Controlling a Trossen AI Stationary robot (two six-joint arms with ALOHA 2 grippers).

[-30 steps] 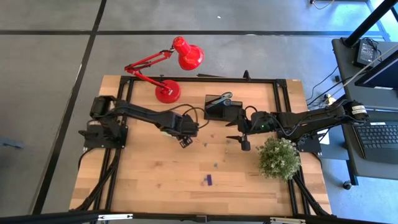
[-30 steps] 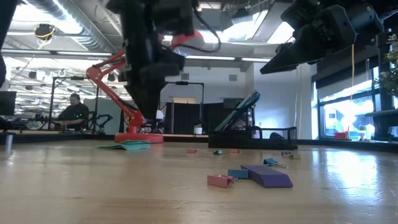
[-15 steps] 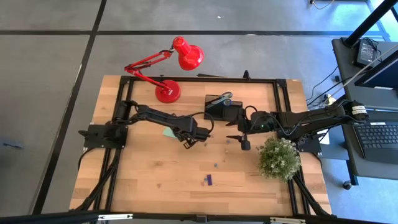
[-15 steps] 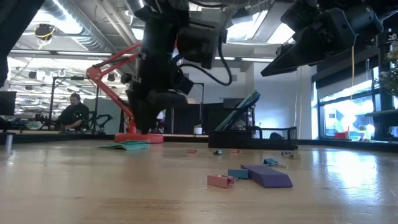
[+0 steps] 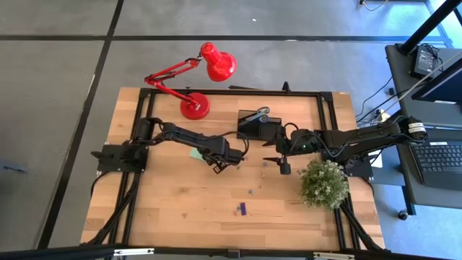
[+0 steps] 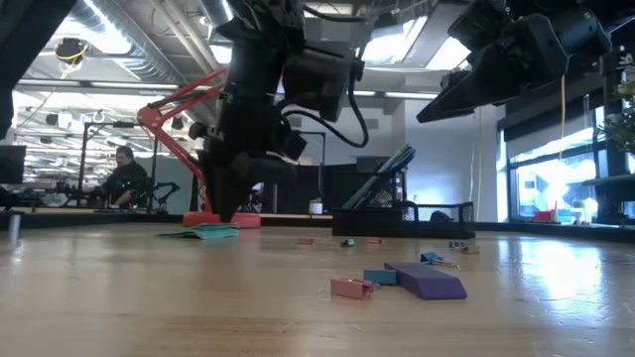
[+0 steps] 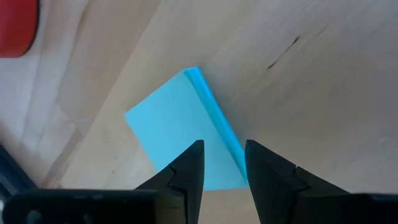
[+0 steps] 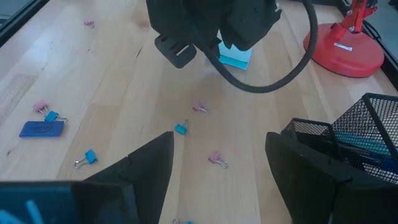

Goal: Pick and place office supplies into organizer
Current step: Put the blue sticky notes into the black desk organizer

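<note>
Since one second ago the left arm has reached further toward the middle of the table, and its left gripper (image 5: 216, 167) now hangs low over the sticky-note pad (image 7: 180, 134); in the last half second it has hardly moved. In the left wrist view its two fingers (image 7: 188, 171) stand apart with a narrow gap, just above the near edge of the pad, and they hold nothing. The pad lies flat on the wooden table (image 5: 173, 209), near the base of the red lamp (image 5: 195, 107) and to the left of the organizer (image 5: 253, 124).

The right gripper (image 5: 279, 163) has stayed in its place, raised above the table just in front of the organizer and beside the green plant (image 5: 323, 183). Its jaws are spread wide and empty.

The organizer stands at the far side of the table, and something blue already shows inside its mesh wall in the right wrist view. Small clips (image 8: 181, 129), blue and pink, lie scattered on the wood between the grippers, and a flat purple piece (image 5: 242, 209) lies right beside a blue and a pink one, toward the near edge.
</note>
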